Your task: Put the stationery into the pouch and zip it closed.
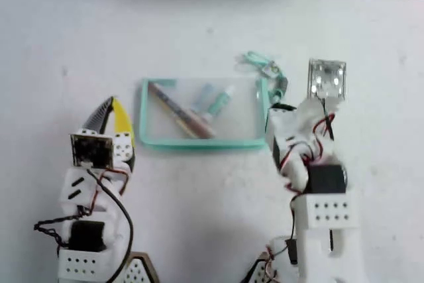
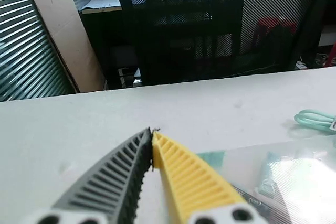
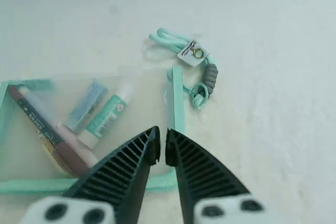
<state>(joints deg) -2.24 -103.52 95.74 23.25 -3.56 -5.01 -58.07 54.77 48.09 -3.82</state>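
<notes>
So the pouch [image 1: 199,142] is lying flat in the middle of the desk with the stationery [image 1: 199,116] already inside: a dark pen [image 1: 173,107] plus a couple of small tubes [image 3: 105,114]. Can't tell if the zip is done or not. The mint cord [image 3: 181,45] trails off the pouch's far right corner.

The right gripper [image 3: 163,141] hangs just over the pouch's right end, black jaws pinched nearly together with nothing between them. The left gripper [image 2: 152,139] sits just off the pouch's left end, grey and yellow jaws clenched tip to tip, also empty.

What I'd worry about: the pouch looks light and slick, and nothing's pinning it. If the right one tugs at the cord end with the left not holding the other end, the whole pouch probably slides along the desk instead of zipping. The cord's floppy too — easy to pinch one loop and have it slip out.
</notes>
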